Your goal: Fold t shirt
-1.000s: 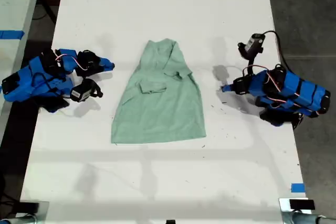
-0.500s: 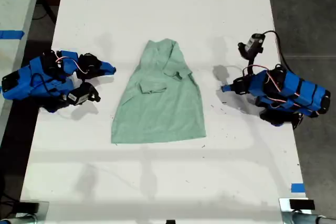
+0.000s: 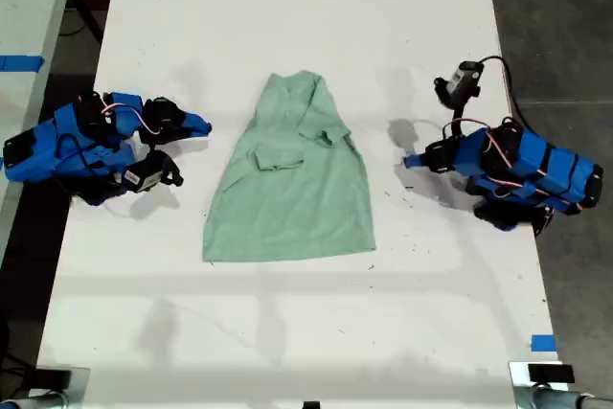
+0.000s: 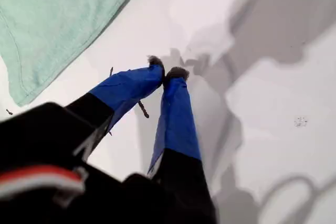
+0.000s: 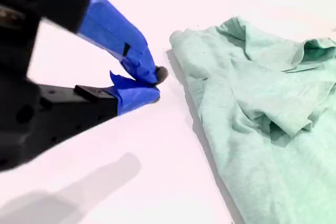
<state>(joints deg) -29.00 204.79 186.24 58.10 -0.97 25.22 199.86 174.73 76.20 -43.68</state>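
Note:
The t shirt (image 3: 292, 189) lies flat in the middle of the white table (image 3: 287, 332), pale mint green, with its sleeves folded in over the body. In the exterior view's right, my first gripper (image 3: 407, 162) rests shut and empty on the table, a short gap from the shirt's side edge. The first wrist view shows its tips (image 4: 167, 69) together, with a hem corner of the t shirt (image 4: 52, 19) beyond. My second gripper (image 3: 204, 125), in the exterior view's left, is shut on nothing. It points (image 5: 155, 85) at the upper corner of the t shirt (image 5: 262, 119) without touching it.
A blue tape mark (image 3: 543, 343) sits near the table's edge at the exterior view's lower right. Another table with blue tape (image 3: 19, 63) stands past the exterior view's left edge. Dark floor (image 3: 565, 7) lies beyond the exterior view's right edge.
My second arm's wrist shifted slightly a second ago, nudging its gripper a little toward the shirt, then held still. The first arm and the shirt have not moved.

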